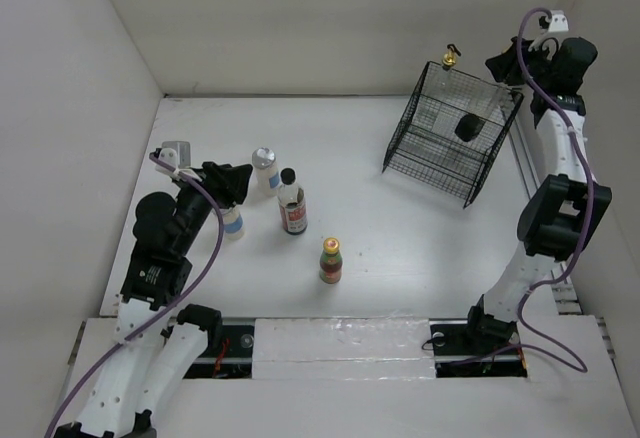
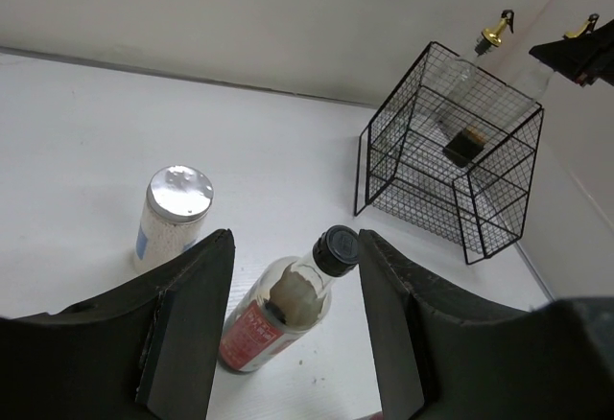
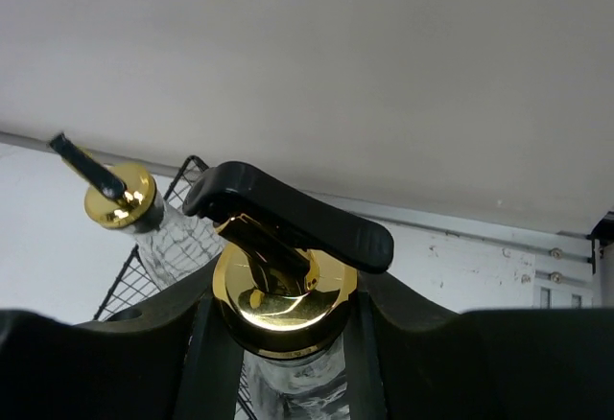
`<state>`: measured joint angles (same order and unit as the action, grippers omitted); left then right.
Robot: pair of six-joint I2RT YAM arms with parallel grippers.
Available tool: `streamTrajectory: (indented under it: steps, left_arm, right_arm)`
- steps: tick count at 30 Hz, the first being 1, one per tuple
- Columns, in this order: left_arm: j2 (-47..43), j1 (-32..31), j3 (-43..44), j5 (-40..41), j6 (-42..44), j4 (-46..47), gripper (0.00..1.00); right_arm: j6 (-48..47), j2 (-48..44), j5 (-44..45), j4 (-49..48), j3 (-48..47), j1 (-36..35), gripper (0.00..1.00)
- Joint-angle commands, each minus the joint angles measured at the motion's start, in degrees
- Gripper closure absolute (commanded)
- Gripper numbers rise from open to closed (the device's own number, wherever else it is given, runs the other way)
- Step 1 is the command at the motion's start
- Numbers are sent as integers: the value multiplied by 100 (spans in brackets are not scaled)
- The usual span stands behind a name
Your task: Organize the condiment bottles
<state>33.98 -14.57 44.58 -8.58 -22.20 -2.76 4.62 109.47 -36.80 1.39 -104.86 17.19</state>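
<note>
**Holding a glass bottle at the basket's far corner**

Pinching in from both sides, the right gripper [image 3: 286,367] has its fingers closed on the neck of a tall glass bottle [image 3: 280,295], just under the gold collar. The black spout lever pokes out above them. The bottle hangs upright from that grip, its long axis pointing straight down. Just beside it, the gold spout of the other glass bottle [image 3: 118,197] sticks up out of the wire basket [image 1: 440,148], where it leans at a slant. From overhead the held bottle is at the basket's far right corner, near the back wall. I cannot tell whether its base is inside the wire or just outside it. To my eye the set-down turns on this: the free space lies below the hand and toward the left arm's side, and the leaning bottle takes up part of it.

Well apart across the table [image 1: 400,248], the left gripper [image 2: 295,276] is spread wide and holds nothing. The dark bottle [image 2: 273,315] stands upright just ahead, framed between its fingers, so the left arm is far nearer to it. A white shaker [image 2: 171,217] stands near that, a second white shaker [image 1: 232,223] is right by the gripper, and the small yellow-capped bottle [image 1: 330,260] stands alone nearer the arms.
</note>
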Motion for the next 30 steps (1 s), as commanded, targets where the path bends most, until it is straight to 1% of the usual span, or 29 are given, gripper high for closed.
streamTrajectory:
  steps: [1,11,17,20,21,25,27,28,30]
  left_arm:
    - [-58,-29,-10,-30,-30,268,50]
    - [-111,-29,-10,-30,-30,268,50]
    - [-111,-29,-10,-30,-30,215,50]
    - [-111,-29,-10,-30,-30,215,50]
    - [-111,-29,-10,-30,-30,215,50]
    - [-111,-81,-10,-30,-30,215,50]
    - [-111,-81,-10,-30,-30,215,50]
    - [-111,-81,-10,-30,-30,215,50]
    - [-111,-81,-10,-30,-30,215,50]
  right_arm:
    - [294,-505,93,-103,290,-49,76]
    - [294,-514,208,-332,685,-49,76]
    - [188,-514,208,-332,686,-49,76]
    - [127,-514,261,-332,748,-49,69]
    - [74,-514,322,-332,800,-49,64]
    - [21,-514,445,-332,1011,-101,52]
    - [21,-514,445,-385,1011,-102,49]
    - [21,-514,445,-385,1011,-102,45]
    - [21,-514,445,-385,1011,-102,42]
